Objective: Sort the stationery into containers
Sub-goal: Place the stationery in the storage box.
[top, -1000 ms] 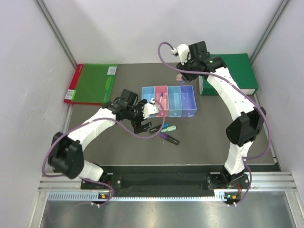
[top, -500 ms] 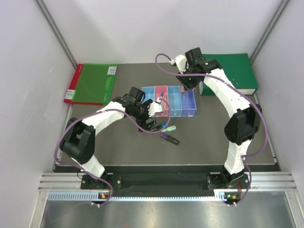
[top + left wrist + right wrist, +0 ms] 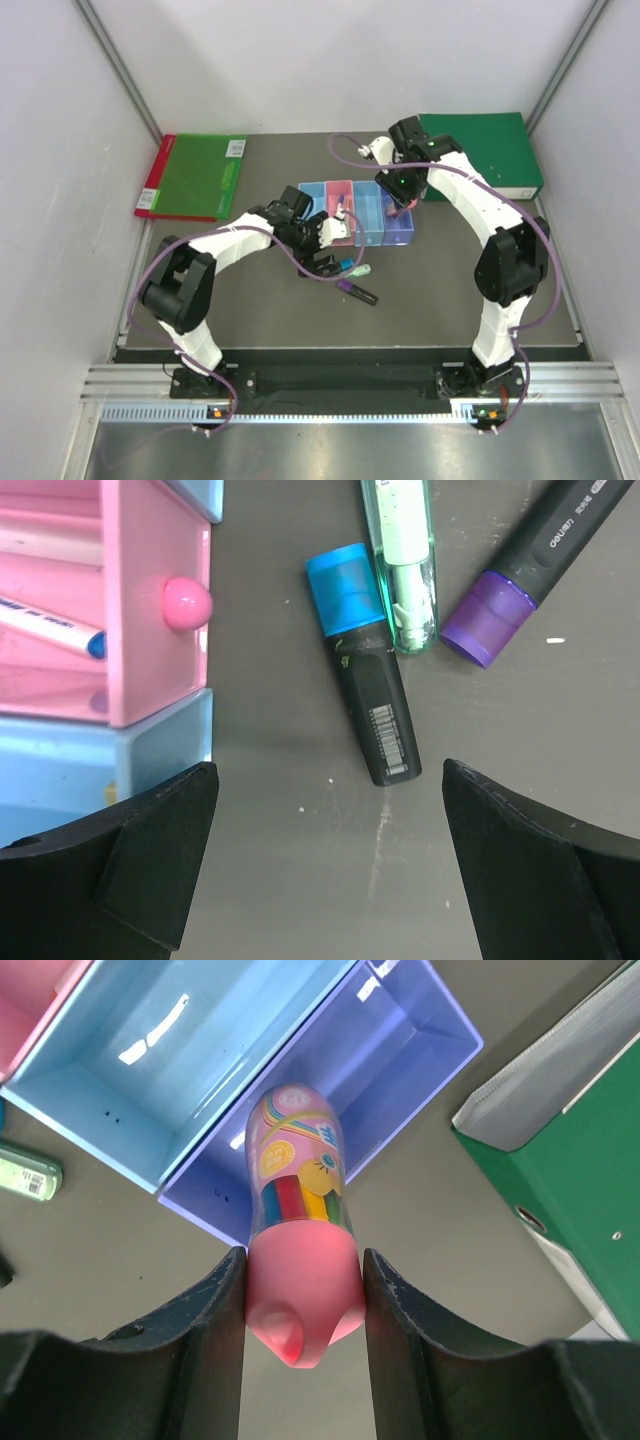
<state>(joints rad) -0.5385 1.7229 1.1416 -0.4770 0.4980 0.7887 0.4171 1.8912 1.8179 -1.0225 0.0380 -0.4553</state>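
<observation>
The four joined bins (image 3: 368, 215) stand mid-table; a white-blue pen (image 3: 50, 626) lies in the pink bin (image 3: 150, 600). On the mat in front lie the black-blue marker (image 3: 362, 670), the mint green marker (image 3: 402, 560) and the purple-black marker (image 3: 530, 565). My left gripper (image 3: 330, 880) is open and empty, low over the mat just short of the black-blue marker's end. My right gripper (image 3: 303, 1295) is shut on the stubby pink round-capped piece (image 3: 298, 1250), held above the near wall of the purple-blue bin (image 3: 390, 1050). The thin pink-white pen is in the pink bin too.
A flat green folder with a red edge (image 3: 195, 175) lies at the back left. A dark green binder (image 3: 485, 150) lies at the back right, close beside the purple-blue bin, and also shows in the right wrist view (image 3: 570, 1160). The blue bin (image 3: 170, 1050) holds nothing.
My right gripper has come down and toward the front with the pink piece, from behind the bins to over the purple-blue bin. My left gripper has shifted right toward the markers.
</observation>
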